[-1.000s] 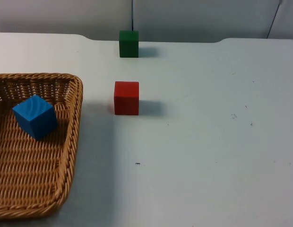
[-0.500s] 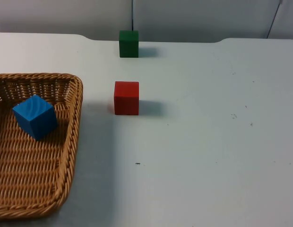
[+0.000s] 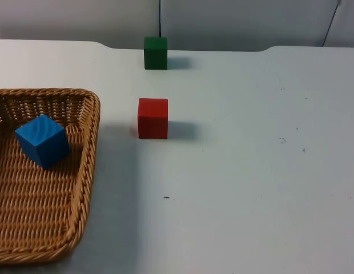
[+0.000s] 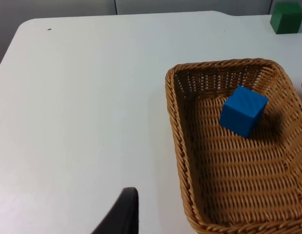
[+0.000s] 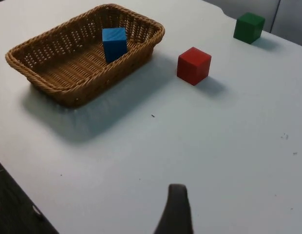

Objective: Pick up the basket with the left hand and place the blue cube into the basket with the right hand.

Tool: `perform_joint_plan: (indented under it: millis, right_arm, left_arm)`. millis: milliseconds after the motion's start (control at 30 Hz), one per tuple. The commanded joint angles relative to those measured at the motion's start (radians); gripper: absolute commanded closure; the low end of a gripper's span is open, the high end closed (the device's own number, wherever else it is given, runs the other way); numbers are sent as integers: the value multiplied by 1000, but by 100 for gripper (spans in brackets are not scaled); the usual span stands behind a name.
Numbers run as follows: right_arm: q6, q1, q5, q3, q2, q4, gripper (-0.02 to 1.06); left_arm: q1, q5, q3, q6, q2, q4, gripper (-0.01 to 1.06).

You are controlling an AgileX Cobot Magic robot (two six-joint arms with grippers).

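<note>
counter: white top (image 3: 251, 188), matte, a few small dark specks on it
far edge: rounded corners, a shallow recess in the middle where the top meets the wall
wall: grey partition wall (image 3: 240, 23) behind the counter, with a vertical seam between its panels
floor: dark strip (image 5: 14, 214) past the counter's near edge in the right wrist view
light: even, from overhead; soft shadows fall on the counter

Lab bench: white table (image 3: 251, 188), grey partition wall (image 3: 240, 23).
</note>
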Motion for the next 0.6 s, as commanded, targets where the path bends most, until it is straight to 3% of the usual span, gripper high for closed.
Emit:
perform_joint_plan:
  millis: [0,200,300,433,567]
  right_arm:
    - [5,5,-6,5,-4,-2,38]
    - [-15,5,0,9,-4,3,36]
    - [-31,5,0,9,-4,15,29]
    - [-49,5,2,9,-4,32,9]
    - [-49,5,2,9,-4,32,2]
  left_arm:
    - [-2,-10,1,-5,-5,-6,0]
    - [-2,-10,1,-5,-5,-6,0]
    - [-2,-10,1,-5,-5,-6,0]
    - [-2,-10,1,-5,-5,-6,0]
    - [-2,-10,1,-5,-5,-6,0]
